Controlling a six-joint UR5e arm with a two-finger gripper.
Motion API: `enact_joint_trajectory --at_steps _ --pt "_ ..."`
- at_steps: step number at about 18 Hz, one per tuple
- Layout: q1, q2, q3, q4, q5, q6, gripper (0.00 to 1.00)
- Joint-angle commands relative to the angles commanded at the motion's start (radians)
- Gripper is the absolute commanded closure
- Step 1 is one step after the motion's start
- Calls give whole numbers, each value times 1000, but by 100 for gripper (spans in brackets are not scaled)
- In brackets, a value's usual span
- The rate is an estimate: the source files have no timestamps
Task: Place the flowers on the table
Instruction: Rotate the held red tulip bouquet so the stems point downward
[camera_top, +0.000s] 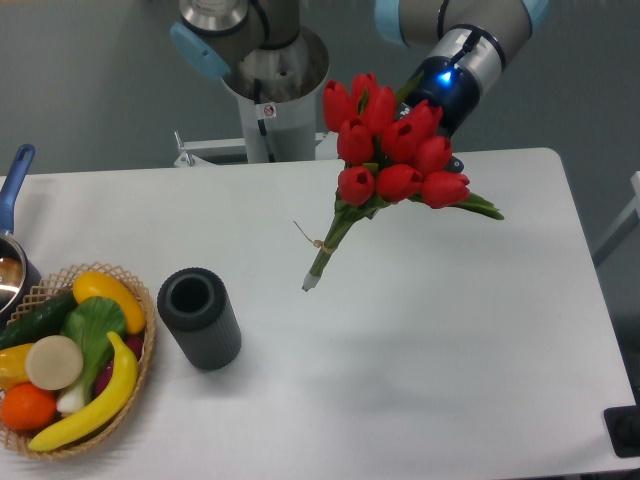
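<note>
The arm is reaching in from the far right, its gripper (432, 128) hidden behind but carrying the flowers (392, 150), roughly ten tulips, above the table (430, 340).

Matt, smooth white table (450, 330); flowers (392, 140) with satiny red petals, waxy green leaves and stems bound in thin tan string; dark matt cylinder (200, 318) with a slightly grainy skin; woven wicker basket (148, 350) holding glossy, plastic-looking fruit.
</note>
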Motion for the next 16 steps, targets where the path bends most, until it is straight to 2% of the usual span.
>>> enact_joint_trajectory --at_steps 2,10,11,14,16 --pt "1 20 -18 2 8 2 59" --pt "14 32 -20 -2 12 -12 59" --pt "9 46 -20 -3 34 -14 59" --pt "3 80 -21 -6 190 -32 59" --pt "0 97 -23 -6 227 -41 59"
